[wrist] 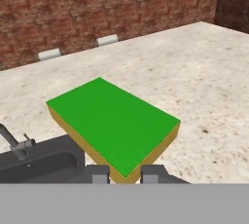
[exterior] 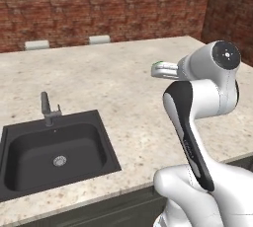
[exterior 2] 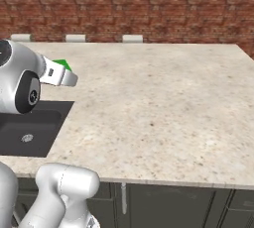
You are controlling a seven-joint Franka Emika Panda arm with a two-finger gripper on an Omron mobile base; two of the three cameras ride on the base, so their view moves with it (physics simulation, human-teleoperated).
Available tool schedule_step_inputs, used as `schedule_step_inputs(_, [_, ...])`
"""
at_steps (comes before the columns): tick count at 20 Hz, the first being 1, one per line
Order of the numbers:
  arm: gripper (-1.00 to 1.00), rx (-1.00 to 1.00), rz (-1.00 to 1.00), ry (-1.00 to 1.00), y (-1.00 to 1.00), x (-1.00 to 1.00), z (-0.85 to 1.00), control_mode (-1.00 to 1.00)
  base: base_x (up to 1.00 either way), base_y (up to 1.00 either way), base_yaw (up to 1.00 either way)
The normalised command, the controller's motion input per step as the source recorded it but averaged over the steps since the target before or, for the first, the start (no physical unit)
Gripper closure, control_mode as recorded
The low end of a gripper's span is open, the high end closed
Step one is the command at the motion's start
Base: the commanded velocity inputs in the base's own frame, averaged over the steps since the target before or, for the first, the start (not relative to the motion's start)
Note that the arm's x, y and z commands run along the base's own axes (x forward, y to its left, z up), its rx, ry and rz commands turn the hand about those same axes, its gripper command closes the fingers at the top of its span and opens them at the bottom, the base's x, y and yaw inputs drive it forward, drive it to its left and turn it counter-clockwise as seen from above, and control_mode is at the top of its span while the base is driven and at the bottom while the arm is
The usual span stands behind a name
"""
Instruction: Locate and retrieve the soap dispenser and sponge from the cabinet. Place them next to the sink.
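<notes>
My gripper (wrist: 124, 174) is shut on the sponge (wrist: 114, 121), a flat block with a bright green top over a yellow layer, gripped at its near corner between the two fingertips (wrist: 99, 173). It hangs level above the speckled counter, to the right of the black sink (exterior: 29, 147). A sliver of the sponge's green (exterior: 158, 64) peeks out at the gripper (exterior: 160, 69) in the left base view. The right base view shows the same sponge (exterior 2: 63, 64) beyond the hand (exterior 2: 69, 76), over the counter. The soap dispenser and the cabinet are out of view.
A dark grey faucet (exterior: 48, 110) stands behind the basin. The beige counter (exterior: 123, 83) runs wide to the right of the sink, up to a red brick wall (exterior: 99, 4) with white stool backs in front of it. Dark lower units (exterior 2: 163, 202) sit under the front edge.
</notes>
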Motion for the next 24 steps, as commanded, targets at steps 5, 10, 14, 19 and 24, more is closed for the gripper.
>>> schedule_step_inputs(5, [1.00, 0.00, 0.00, 0.00, 0.00, 0.00, 0.00, 1.00, -0.01, 0.10, 0.00])
schedule_step_inputs(10, [1.00, 0.00, 0.00, 0.00, 0.00, 0.00, 0.00, 1.00, 0.00, 0.21, 0.00])
schedule_step_inputs(14, [1.00, 0.00, 0.00, 0.00, 0.00, 0.00, 0.00, 1.00, 0.00, 0.34, 0.00])
schedule_step_inputs(19, [1.00, 0.00, 0.00, 0.00, 0.00, 0.00, 0.00, 1.00, 0.00, 0.31, 0.00])
schedule_step_inputs(24, [1.00, 0.00, 0.00, 0.00, 0.07, 0.01, -0.02, -1.00, 0.00, 0.27, 0.00])
